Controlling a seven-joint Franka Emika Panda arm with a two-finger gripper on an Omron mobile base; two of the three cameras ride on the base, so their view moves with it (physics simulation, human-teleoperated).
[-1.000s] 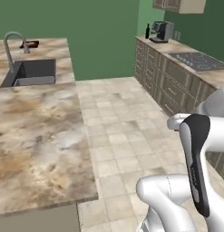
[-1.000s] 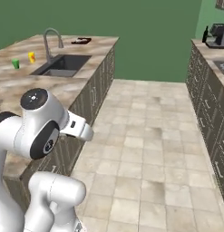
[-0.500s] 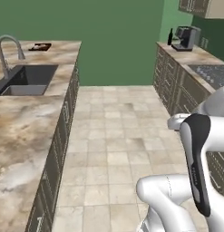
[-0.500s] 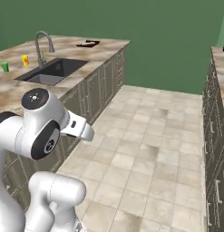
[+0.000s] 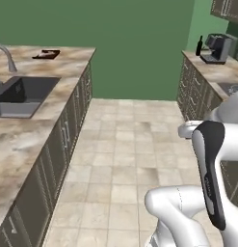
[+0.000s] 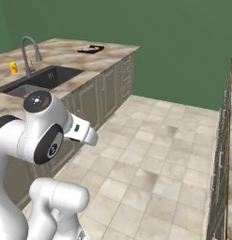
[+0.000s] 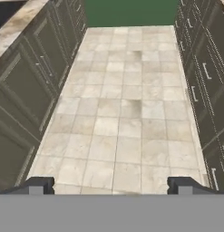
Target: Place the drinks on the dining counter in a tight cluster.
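Observation:
The dining counter [image 5: 24,140], beige-brown marbled stone with a sink [image 5: 21,91] and a curved steel faucet [image 5: 6,55], runs along the left of the left base view. It shows again in the right base view as the dining counter [image 6: 65,54]. One of the drinks, a slim black wine bottle [image 5: 199,46], stands far off on the right-hand counter beside a coffee machine [image 5: 217,48]. My gripper [image 7: 111,185] is open with nothing between its fingertips [image 7: 41,185]; it points down the tiled aisle, far from the bottle and the counter.
A tiled floor aisle [image 5: 125,144] runs between dark cabinet fronts [image 7: 27,86] on both sides. A flat dark item [image 5: 46,54] lies at the dining counter's far end. A small yellow item [image 6: 13,67] stands by the faucet [image 6: 29,49].
The whole picture has shifted: the base has turned, so the dining counter slid left and the aisle is now central. The gripper stayed open.

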